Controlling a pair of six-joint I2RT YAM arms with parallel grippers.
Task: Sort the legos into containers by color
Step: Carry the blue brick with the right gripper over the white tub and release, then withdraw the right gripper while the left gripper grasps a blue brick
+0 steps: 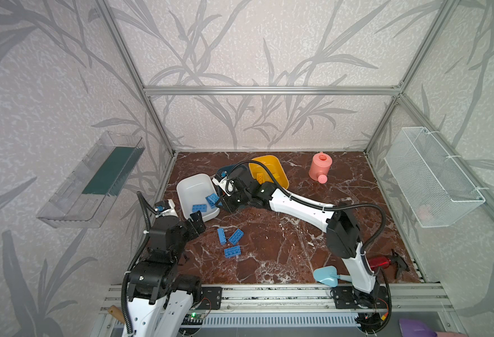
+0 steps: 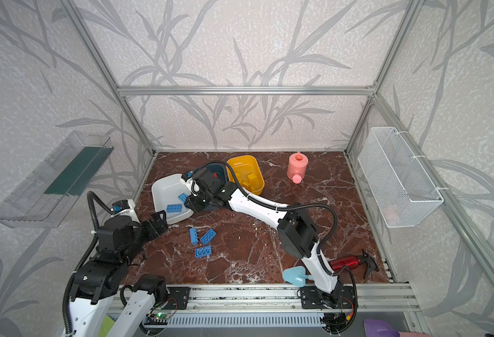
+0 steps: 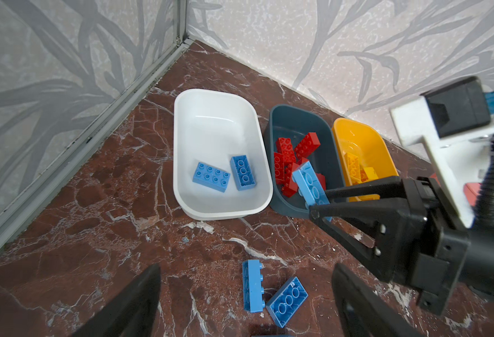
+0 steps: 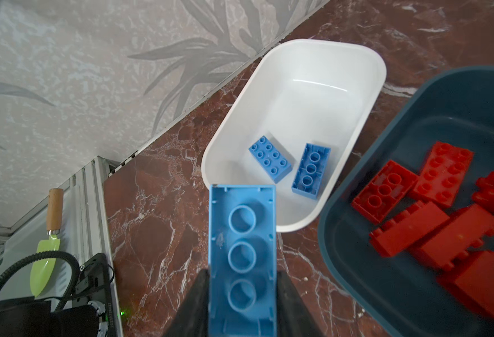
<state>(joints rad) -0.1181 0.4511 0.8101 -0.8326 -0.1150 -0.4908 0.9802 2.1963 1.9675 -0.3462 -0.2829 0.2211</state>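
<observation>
blue plastic, long brick (image 4: 243,221): chunky, glossy, its hollow underside with three round sockets turned to the right wrist camera. it is pinched across its narrow width at one end by the right end effector (image 4: 242,272), and the free end juts ahead. location: in the air, low over the front rims where the white tub (image 4: 313,96) and the dark teal tub (image 4: 444,96) stand just beside each other; in the left wrist view it hangs in front of the red bricks (image 4: 441,172) in the teal tub. step in hand, as judged: deliver to the white tub, which already holds two blue bricks, one studs up (image 4: 270,156) and one hollow side up (image 4: 311,170). handling note: carry the brick clear of the teal tub and past the white rim, over bare white floor, lower it, and only then part the jaws; a release here could drop it among the reds or tip it off the rim. left end effector (image 1: 196,224): spread wide, empty, near the white tub's front corner. outstanding: three blue bricks (image 1: 232,251) loose on the tabletop (image 1: 283,248). yellow tub (image 3: 353,131): holds yellow bricks (image 3: 352,163).
</observation>
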